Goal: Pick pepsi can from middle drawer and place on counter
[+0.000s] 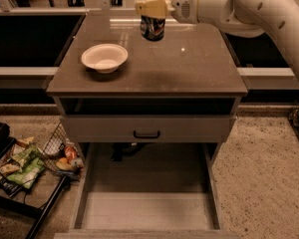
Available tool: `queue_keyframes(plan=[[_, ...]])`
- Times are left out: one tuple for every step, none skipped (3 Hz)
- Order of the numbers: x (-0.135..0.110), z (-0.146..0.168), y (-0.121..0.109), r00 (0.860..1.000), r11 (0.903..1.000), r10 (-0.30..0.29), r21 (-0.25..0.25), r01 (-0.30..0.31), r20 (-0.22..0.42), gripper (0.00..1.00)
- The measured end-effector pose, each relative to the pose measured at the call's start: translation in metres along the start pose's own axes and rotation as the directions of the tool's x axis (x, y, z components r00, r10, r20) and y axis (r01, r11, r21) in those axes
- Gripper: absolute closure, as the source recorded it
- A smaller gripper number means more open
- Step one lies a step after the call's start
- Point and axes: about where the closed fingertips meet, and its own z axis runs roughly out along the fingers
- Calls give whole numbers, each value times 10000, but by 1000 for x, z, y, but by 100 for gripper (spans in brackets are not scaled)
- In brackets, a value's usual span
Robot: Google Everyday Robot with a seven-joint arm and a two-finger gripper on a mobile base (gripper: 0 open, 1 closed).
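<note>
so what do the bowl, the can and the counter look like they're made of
The bowl: matte off-white, probably paper or plastic, with no shine. The pepsi can: likely metal, a dark printed wall with small glints. The counter: a glossy grey-brown slab, perhaps laminate, that mirrors the lights. The pincer sits at the can's top.
</note>
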Motion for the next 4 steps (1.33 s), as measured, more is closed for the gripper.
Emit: queue_keyframes(plan=[[-11, 10, -67, 9982, 9889, 567, 1364, -591, 218, 100], [-3, 18, -118, 9988, 9712, 400, 2339, -453, 272, 100], [19, 15, -153, 9998, 9474, 162, 3195, -202, 151, 100], [54, 6, -172, 9993, 9229, 304, 3845, -197, -217, 100]])
